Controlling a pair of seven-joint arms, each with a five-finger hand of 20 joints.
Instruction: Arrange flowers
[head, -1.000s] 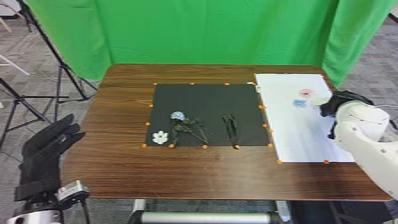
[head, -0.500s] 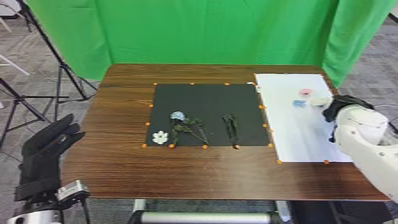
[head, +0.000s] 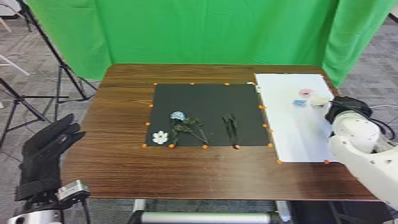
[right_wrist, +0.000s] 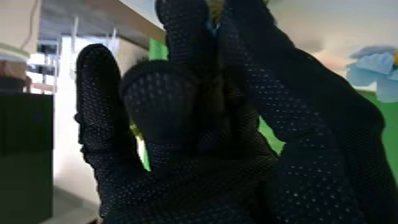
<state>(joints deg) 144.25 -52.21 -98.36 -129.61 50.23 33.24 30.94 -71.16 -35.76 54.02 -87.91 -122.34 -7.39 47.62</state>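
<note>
There are two robot hands, one on each side. The right hand (head: 352, 107) is hanging low over the right side of the white paper, and it is closed on a cream flower. One white arm (head: 360, 152) is slanting in from the bottom right corner, over the table's right side, up to that hand. Three flower heads are close together on the one white sheet of paper (head: 302, 135): the cream flower (head: 319, 101) in the right hand, a blue flower (head: 299, 103) next to it, and a pink flower (head: 306, 93) a bit farther back. The paper is stretching from near the table's back edge toward the front, alongside one black mat (head: 209, 97). On the mat, one blue flower with a leafy stem (head: 178, 116) is lying near one white flower (head: 160, 137), and one dark bunch of stems (head: 231, 127) is lying apart from them, closer to the paper. More than ten little orange dots are going around the mat and paper edges. Brown wood is making a wide space in front of the mat on the one table (head: 204, 175). The left hand (head: 46, 150) is waiting by the table's left edge, well apart from the mat, with its fingers bent and its thumb close to them. One green cloth (head: 213, 35) is hanging behind the table.
</note>
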